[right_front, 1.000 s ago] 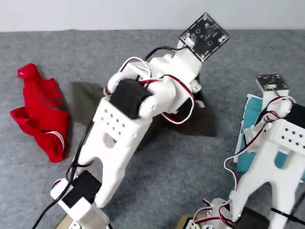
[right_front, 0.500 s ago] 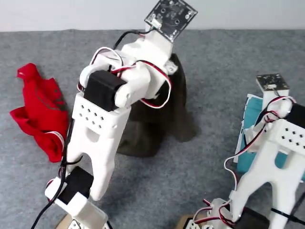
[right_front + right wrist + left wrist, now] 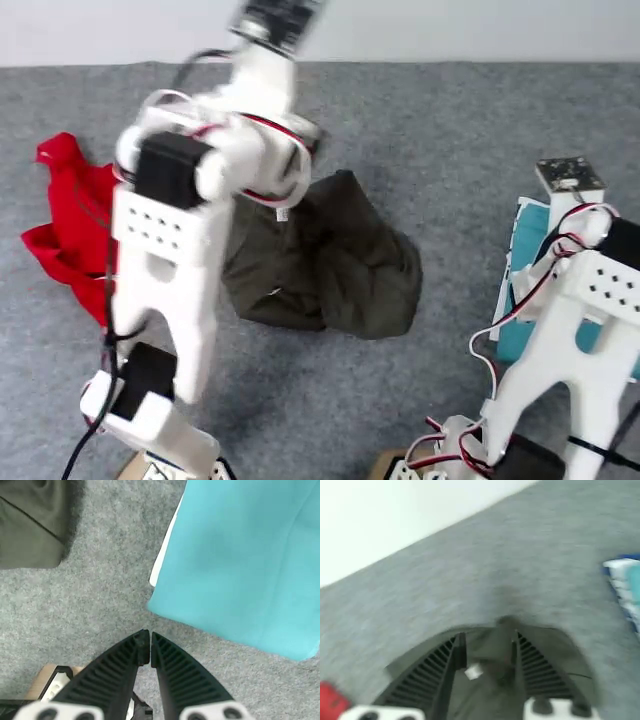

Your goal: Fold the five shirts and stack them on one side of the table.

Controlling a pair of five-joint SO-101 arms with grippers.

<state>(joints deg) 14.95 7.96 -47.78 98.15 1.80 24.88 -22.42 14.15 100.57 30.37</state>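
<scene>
While the dark shirt (image 3: 340,270) lies bunched at mid-desk, the left gripper (image 3: 487,639) hangs open above it. A thin hold on loose cloth could slip, or a pull could drag the heap into a worse tangle. The red shirt (image 3: 70,230) sits crumpled beside the left arm. The folded teal shirt (image 3: 240,555) rests on the grey desk (image 3: 480,150) by the right arm, whose right gripper (image 3: 150,637), pressed together, hovers just beside its edge.
</scene>
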